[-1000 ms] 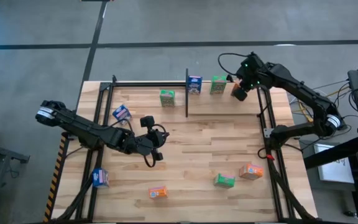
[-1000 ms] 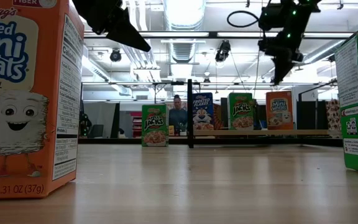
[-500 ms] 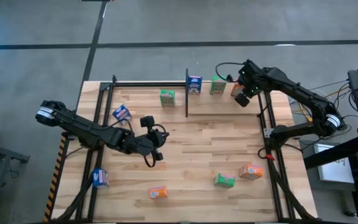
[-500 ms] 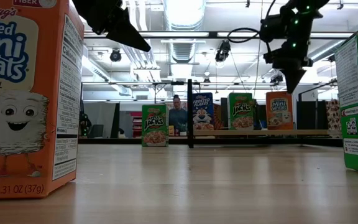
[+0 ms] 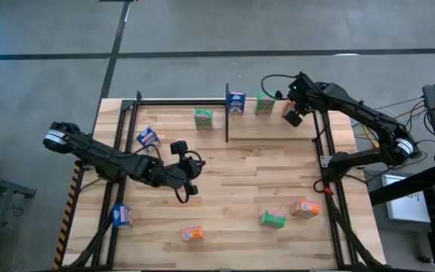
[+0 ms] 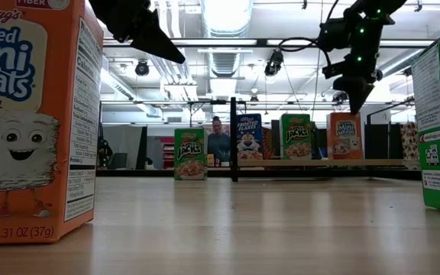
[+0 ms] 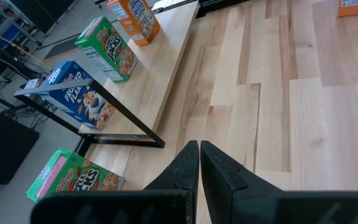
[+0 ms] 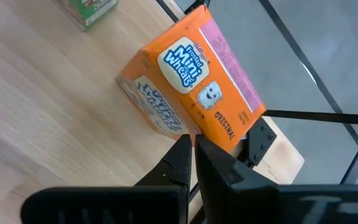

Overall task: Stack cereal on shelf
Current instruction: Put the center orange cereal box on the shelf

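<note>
The right hand (image 5: pixel 294 117), fingers pinched closed on nothing, hangs just above the upright orange cardboard cereal box (image 8: pixel 194 93) on the light-wood shelf (image 7: pixel 166 81); only its wrist view shows the box's printed front slanting.

The left hand (image 5: pixel 188 190) is closed over mid-bench.

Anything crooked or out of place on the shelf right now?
Nothing stands out. Three boxes stand upright on the shelf: blue box, green box, orange box. Another green box stands left of the divider.
</note>
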Robot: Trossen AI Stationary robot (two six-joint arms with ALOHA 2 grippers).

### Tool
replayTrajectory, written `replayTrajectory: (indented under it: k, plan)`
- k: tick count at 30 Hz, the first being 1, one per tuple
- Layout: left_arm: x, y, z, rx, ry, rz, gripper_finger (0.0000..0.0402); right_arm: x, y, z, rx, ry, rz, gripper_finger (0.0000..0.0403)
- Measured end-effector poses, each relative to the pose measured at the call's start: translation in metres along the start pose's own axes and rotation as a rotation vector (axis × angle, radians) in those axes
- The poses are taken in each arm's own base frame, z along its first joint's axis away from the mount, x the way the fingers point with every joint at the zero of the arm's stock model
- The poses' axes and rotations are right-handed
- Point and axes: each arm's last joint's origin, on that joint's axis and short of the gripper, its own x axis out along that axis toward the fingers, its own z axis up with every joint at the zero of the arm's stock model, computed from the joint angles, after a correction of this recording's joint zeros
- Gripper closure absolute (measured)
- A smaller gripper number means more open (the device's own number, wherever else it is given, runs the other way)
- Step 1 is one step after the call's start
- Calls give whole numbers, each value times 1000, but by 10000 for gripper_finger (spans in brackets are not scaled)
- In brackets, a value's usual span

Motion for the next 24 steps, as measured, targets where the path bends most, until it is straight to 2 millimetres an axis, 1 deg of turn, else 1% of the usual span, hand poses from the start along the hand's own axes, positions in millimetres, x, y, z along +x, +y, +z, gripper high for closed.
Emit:
replayTrajectory:
  k: [4,7,10,15,18,24]
  plan:
    - [0,0,0,0,0,0,401,0,1,0,9,-2,30,390]
    - [0,0,0,0,0,0,401,1,5,-3,36,11,141,390]
    - [0,0,0,0,0,0,401,7,10,-7,76,33,193,390]
    - [0,0,0,0,0,0,401,24,18,-18,138,82,197,390]
    - [0,0,0,0,0,0,401,33,22,-21,190,68,184,390]
    - [0,0,0,0,0,0,401,43,24,-18,257,-11,141,390]
